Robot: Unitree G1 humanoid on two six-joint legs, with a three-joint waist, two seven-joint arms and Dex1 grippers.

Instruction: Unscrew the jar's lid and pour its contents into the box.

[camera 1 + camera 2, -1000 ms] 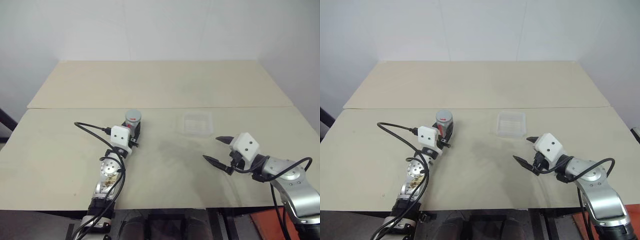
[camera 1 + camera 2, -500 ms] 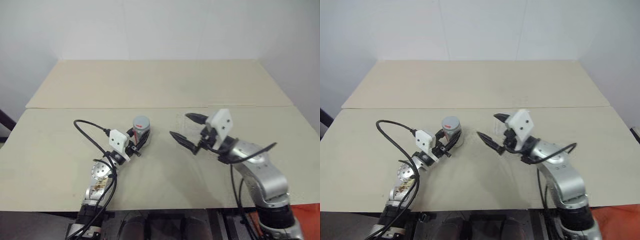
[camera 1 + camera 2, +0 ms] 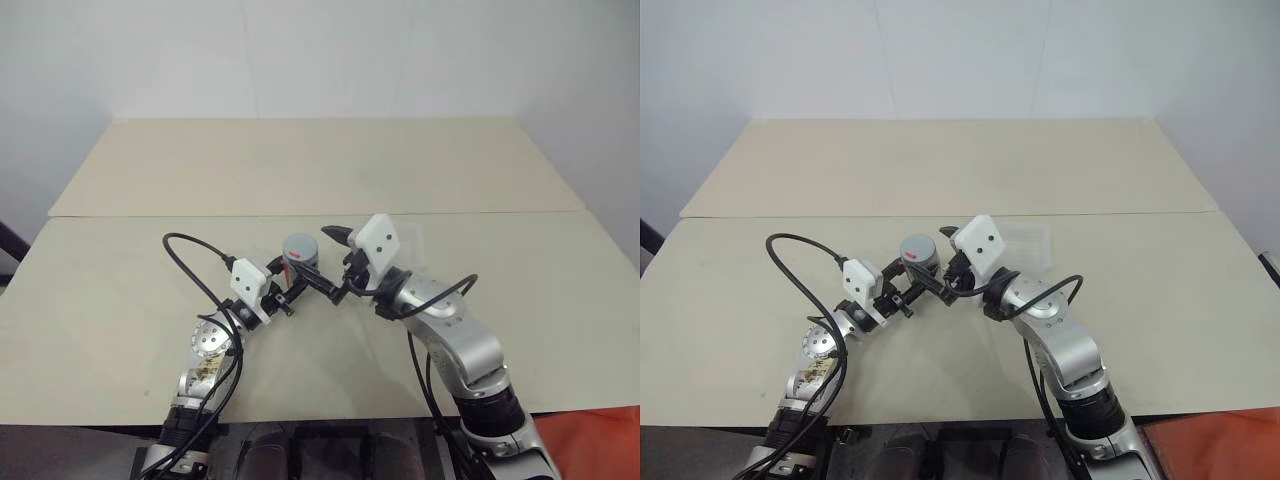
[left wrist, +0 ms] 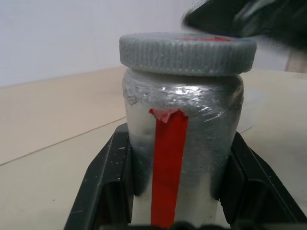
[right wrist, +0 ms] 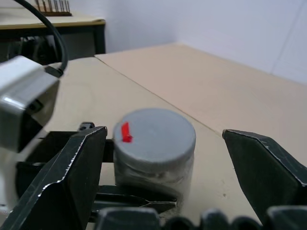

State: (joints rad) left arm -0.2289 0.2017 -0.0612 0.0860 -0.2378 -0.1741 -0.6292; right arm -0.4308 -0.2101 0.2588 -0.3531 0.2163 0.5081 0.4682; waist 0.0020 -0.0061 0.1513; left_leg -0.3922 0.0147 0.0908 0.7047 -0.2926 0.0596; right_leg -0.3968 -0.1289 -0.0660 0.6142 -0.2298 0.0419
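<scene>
1. Left gripper [image 4: 177,201] is clamped on the jar [image 4: 184,158]; its two black fingers [image 4: 108,187] press the jar's lower body from both sides and the jar stands upright between them.
2. The jar is silvery-grey and wrapped in shiny film. A red strip runs down its front with a torn scrap at the top end. No brand or readable writing on it.
3. The lid [image 4: 187,52] is on top of the jar. It is grey with a ribbed edge and a small red mark on top, also seen in the right wrist view [image 5: 154,135].
4. Right gripper [image 5: 163,163] is spread wide with nothing between its fingers; the fingers stand on either side of the lid, clear of it, at about lid height.
5. In the head views the right gripper [image 3: 322,258] comes at the jar from the side opposite the left gripper [image 3: 292,282], and the two grippers nearly meet at the jar [image 3: 299,255].
6. The box [image 3: 1032,245] is clear plastic and lies on the table [image 3: 120,290] just behind the right gripper's white wrist block, a little beyond the jar on the right arm's side. No label seen on it.
7. Contents of the jar can't be seen.
8. A black cable [image 3: 190,260] loops off the left wrist over the table.
</scene>
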